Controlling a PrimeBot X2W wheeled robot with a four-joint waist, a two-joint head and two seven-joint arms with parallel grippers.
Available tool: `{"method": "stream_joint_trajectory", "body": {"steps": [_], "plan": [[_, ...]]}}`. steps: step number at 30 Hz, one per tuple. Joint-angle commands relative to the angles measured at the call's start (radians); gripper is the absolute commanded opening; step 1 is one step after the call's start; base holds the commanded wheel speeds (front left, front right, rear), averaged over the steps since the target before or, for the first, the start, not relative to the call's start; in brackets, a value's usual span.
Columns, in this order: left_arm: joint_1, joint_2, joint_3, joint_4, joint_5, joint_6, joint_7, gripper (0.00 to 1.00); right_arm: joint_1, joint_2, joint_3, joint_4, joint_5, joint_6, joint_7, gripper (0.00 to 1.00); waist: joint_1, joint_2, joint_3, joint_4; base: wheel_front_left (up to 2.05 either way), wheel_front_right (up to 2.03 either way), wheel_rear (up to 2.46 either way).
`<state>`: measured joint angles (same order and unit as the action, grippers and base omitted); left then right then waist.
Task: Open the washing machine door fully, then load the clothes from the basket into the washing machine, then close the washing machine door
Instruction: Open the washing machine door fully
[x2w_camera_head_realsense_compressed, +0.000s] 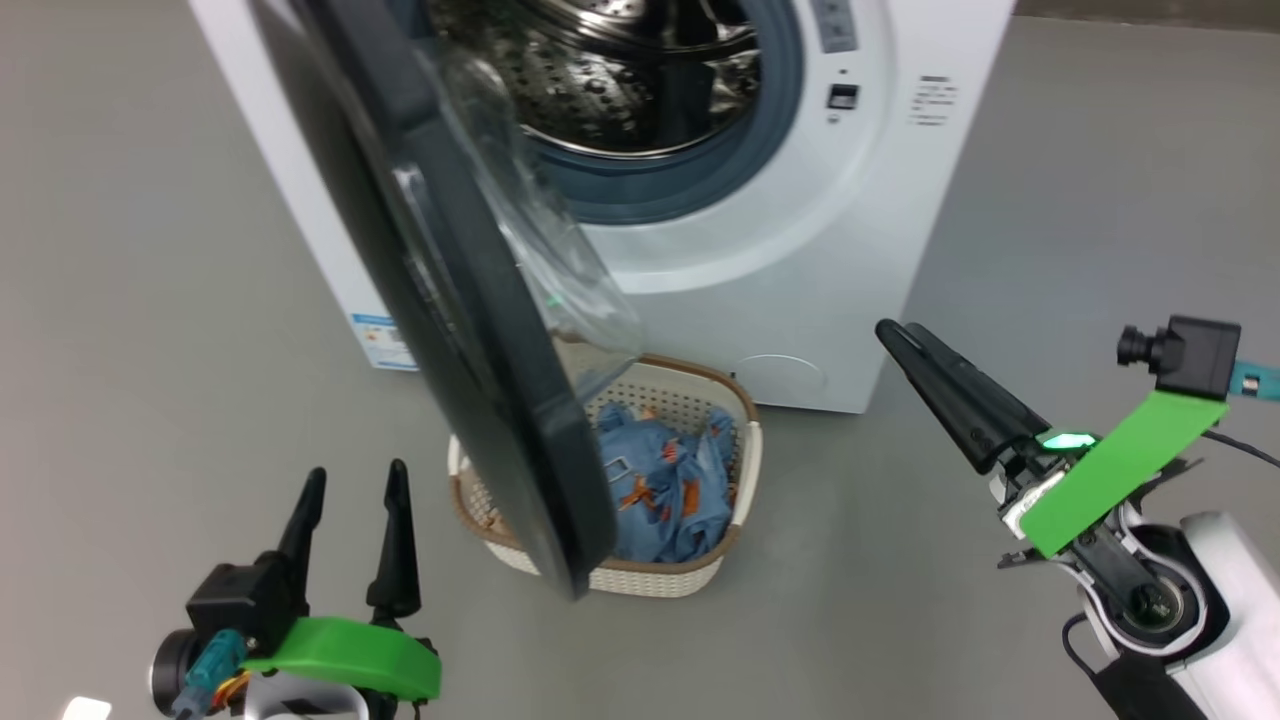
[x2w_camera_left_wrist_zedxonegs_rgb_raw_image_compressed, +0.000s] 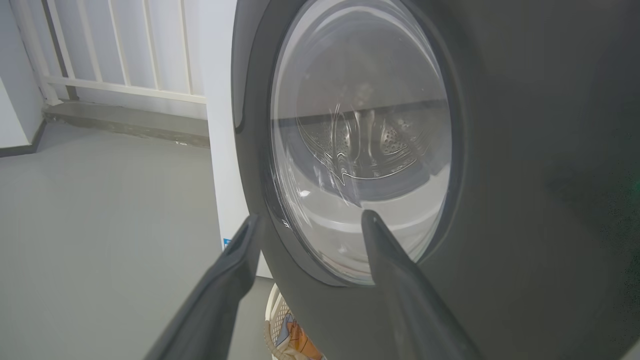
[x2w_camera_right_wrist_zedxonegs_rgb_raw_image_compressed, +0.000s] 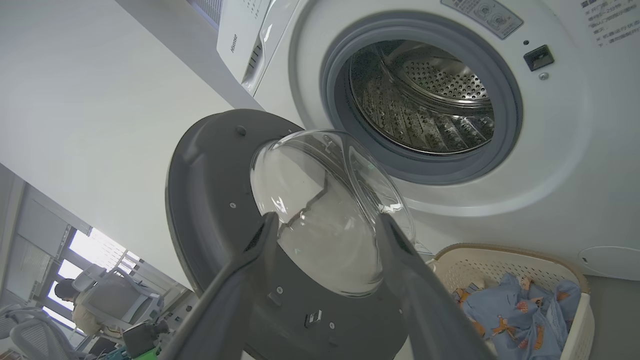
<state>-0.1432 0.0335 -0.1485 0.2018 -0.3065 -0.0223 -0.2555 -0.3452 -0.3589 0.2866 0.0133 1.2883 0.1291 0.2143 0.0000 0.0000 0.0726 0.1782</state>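
Fabric is the load here: the clothes (x2w_camera_head_realsense_compressed: 660, 480), light blue with orange bears, lie crumpled in the basket (x2w_camera_head_realsense_compressed: 650, 585), which sits on the floor just in front of the washing machine (x2w_camera_head_realsense_compressed: 800, 260), partly under the swung-out washing machine door (x2w_camera_head_realsense_compressed: 440, 300). I judge them light, limp and apt to trail, so a pinch deep into a bunched fold near the heap's middle should lift more than an edge would. The door looks stiff and heavy on its hinge, its glossy rim likely slippery. A push on the rim's free edge seems safer than one on the glass bowl (x2w_camera_right_wrist_zedxonegs_rgb_raw_image_compressed: 325, 200). The left gripper (x2w_camera_head_realsense_compressed: 357, 470) stands in front of the machine, jaws spread wide and holding nothing; the right gripper (x2w_camera_right_wrist_zedxonegs_rgb_raw_image_compressed: 327, 220), off the machine's front at the other side, is likewise spread and empty. The right wrist view gives the door's inner face, the steel drum (x2w_camera_right_wrist_zedxonegs_rgb_raw_image_compressed: 425, 100) and a person (x2w_camera_right_wrist_zedxonegs_rgb_raw_image_compressed: 70, 295) far off; the left wrist view gives the door's outer face and a white railing (x2w_camera_left_wrist_zedxonegs_rgb_raw_image_compressed: 125, 85) beyond the machine.
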Motion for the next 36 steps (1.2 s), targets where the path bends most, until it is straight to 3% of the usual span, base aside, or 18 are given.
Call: {"method": "stream_joint_trajectory", "body": {"steps": [1, 11, 15, 20, 29, 36], "plan": [[-0.023, 0.017, 0.038, -0.031, 0.014, -0.002, -0.006, 1.0, 0.007, -0.012, 0.018, -0.03, -0.015, 0.002, -0.02, 1.0, 0.0, 0.0, 0.002, -0.035, 0.0, 0.0, 0.0], [0.001, 0.017, 0.072, -0.077, 0.021, -0.008, -0.006, 1.0, 0.074, -0.071, 0.081, 0.073, -0.185, 0.002, -0.359, 1.0, 0.0, 0.0, 0.009, -0.091, 0.0, 0.0, 0.0], [0.015, 0.017, 0.073, -0.089, 0.027, -0.009, -0.006, 1.0, 0.09, -0.073, 0.078, 0.138, -0.239, 0.002, -0.444, 1.0, 0.0, 0.0, 0.011, -0.102, 0.0, 0.0, 0.0], [0.025, 0.017, 0.078, -0.096, 0.032, -0.014, -0.006, 1.0, 0.098, -0.063, 0.01, 0.209, -0.39, 0.002, -0.474, 1.0, 0.0, 0.0, 0.012, -0.109, 0.0, 0.0, 0.0], [0.023, 0.017, 0.072, -0.098, 0.036, -0.02, -0.006, 1.0, 0.137, 0.029, -0.142, 0.244, -0.698, 0.002, -0.476, 1.0, 0.0, 0.0, 0.016, -0.113, 0.0, 0.0, 0.0], [0.019, 0.017, 0.066, -0.101, 0.036, -0.019, -0.006, 1.0, 0.159, 0.078, -0.195, 0.231, -0.798, 0.002, -0.476, 1.0, 0.0, 0.0, 0.02, -0.113, 0.0, 0.0, 0.0]]}}
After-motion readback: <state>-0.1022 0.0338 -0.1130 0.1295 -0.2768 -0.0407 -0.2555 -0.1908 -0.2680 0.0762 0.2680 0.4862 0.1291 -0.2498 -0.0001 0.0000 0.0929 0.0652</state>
